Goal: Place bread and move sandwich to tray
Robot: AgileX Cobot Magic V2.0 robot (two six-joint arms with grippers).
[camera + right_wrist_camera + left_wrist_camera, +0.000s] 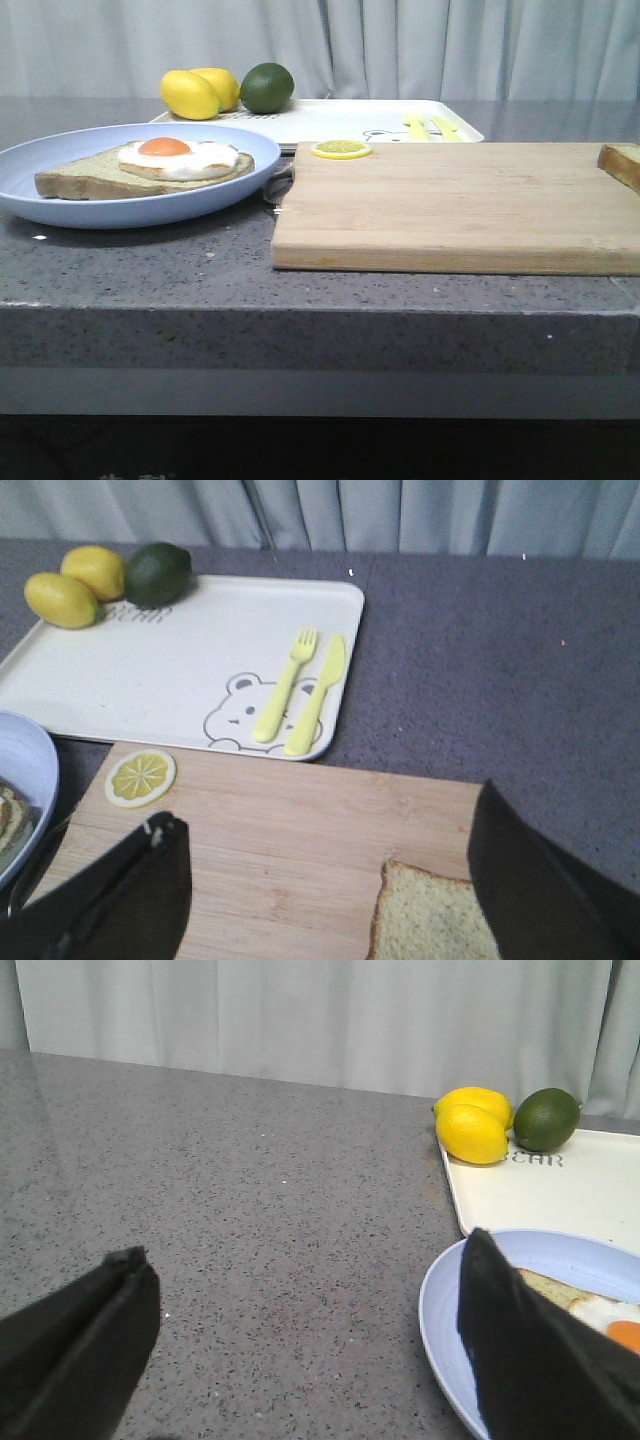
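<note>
The sandwich (150, 170), a brown-crusted slice topped with a fried egg, lies on the pale blue plate (60, 205) at the left; part of it shows in the left wrist view (600, 1310). The plain bread slice (430, 920) lies on the wooden cutting board (450, 205), at its far right corner (622, 162). The white tray (340, 120) stands behind the board. My left gripper (305, 1310) is open and empty over bare counter left of the plate. My right gripper (325, 880) is open and empty above the board beside the bread. Neither gripper shows in the front view.
Two lemons (200, 92) and an avocado (267, 87) sit at the tray's far left corner. A yellow fork and knife (300, 695) lie on the tray. A lemon slice (341, 149) lies on the board's back left corner. A curtain hangs behind the grey stone counter (250, 1210).
</note>
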